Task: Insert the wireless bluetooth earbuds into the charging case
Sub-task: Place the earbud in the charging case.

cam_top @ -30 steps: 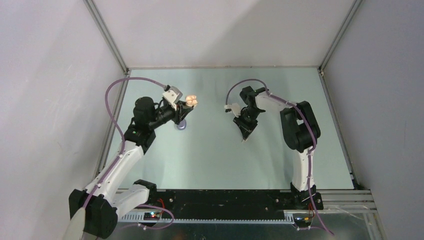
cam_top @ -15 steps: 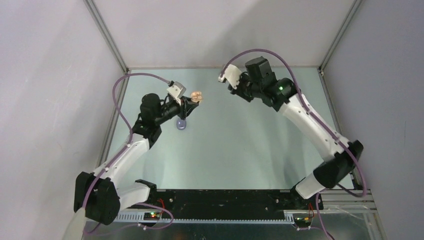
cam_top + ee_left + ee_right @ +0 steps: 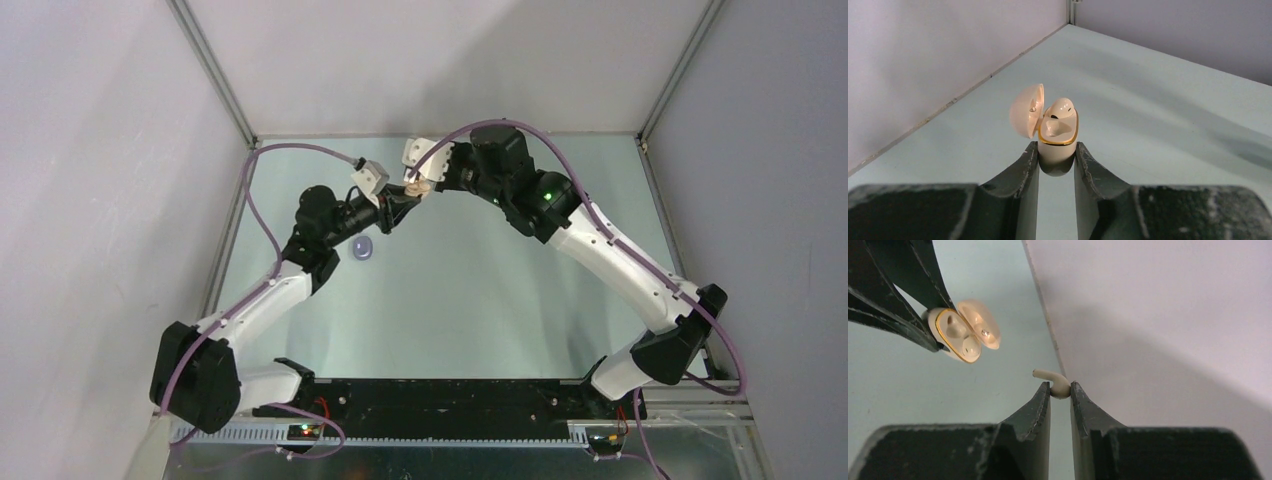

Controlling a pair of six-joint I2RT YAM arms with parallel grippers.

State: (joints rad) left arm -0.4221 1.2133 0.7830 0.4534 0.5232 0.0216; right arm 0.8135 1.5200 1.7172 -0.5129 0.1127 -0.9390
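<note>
Hovering near the back wall (image 3: 1173,315), right gripper (image 3: 1060,390) holds earbud (image 3: 1050,376) beside open case (image 3: 954,337)

Pale table (image 3: 480,310) carrying one loose piece
A small lavender object (image 3: 363,249) is lying toward its 9 o'clock side.

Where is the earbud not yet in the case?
In the right wrist view, the loose earbud is pinched in the right gripper, close beside the open charging case that the left gripper holds.
</note>
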